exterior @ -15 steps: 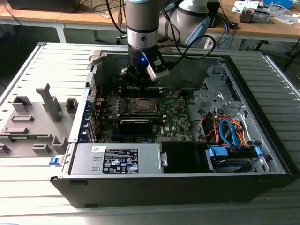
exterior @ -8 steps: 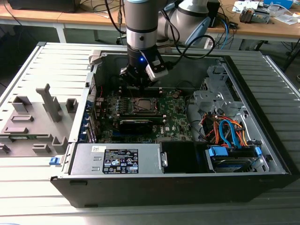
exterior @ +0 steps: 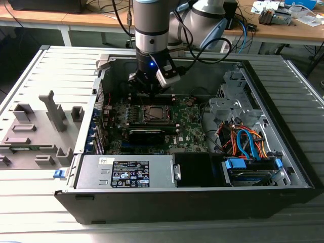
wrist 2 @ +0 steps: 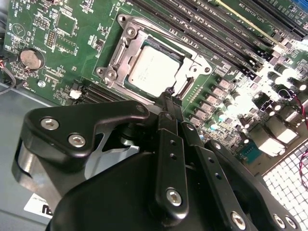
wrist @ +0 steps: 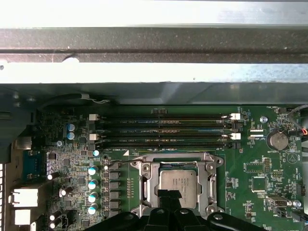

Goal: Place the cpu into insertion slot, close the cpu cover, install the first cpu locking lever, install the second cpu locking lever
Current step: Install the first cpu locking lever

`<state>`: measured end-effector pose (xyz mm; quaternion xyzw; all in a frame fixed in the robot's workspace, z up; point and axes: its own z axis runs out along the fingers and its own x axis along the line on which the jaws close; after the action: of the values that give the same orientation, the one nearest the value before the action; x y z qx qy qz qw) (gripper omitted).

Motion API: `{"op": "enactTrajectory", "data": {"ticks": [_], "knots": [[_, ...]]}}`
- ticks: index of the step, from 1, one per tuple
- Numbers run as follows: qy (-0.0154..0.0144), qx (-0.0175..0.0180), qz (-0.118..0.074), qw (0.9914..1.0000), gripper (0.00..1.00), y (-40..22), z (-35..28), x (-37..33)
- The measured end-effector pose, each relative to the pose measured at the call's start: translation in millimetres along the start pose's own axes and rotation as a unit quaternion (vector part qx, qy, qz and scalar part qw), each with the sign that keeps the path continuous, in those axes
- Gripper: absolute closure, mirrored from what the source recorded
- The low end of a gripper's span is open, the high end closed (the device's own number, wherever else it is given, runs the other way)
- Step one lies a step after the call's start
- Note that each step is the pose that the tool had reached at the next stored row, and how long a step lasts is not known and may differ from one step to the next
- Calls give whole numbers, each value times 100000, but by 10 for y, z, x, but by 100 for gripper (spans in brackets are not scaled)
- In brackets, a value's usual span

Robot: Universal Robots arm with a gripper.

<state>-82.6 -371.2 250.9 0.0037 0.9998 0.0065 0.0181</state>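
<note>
- Grey slatted desk (exterior: 30, 66) carries an open computer case (exterior: 283, 167), with the circuit board (exterior: 190, 126) on its floor
- At the board's middle the cpu (wrist 2: 153, 70) lies flat in the insertion slot (wrist 2: 129, 41), cover frame (wrist: 145, 177) around it
- Gripper (wrist 2: 172, 94), fingers pinched together and empty, hovers at the slot's edge; any press should go straight down
- Levers are hard to make out; the gripper body hides the slot's near edge

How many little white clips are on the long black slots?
4 white clips in the first wrist view: two at the memory slots' end near the coin battery, two at the opposite end. Others may be hidden.
</note>
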Motion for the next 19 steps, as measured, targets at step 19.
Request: {"op": "enactTrajectory", "data": {"ticks": [19], "knots": [[-1, -1, 3, 100000, 89, 37, -3, 28]]}}
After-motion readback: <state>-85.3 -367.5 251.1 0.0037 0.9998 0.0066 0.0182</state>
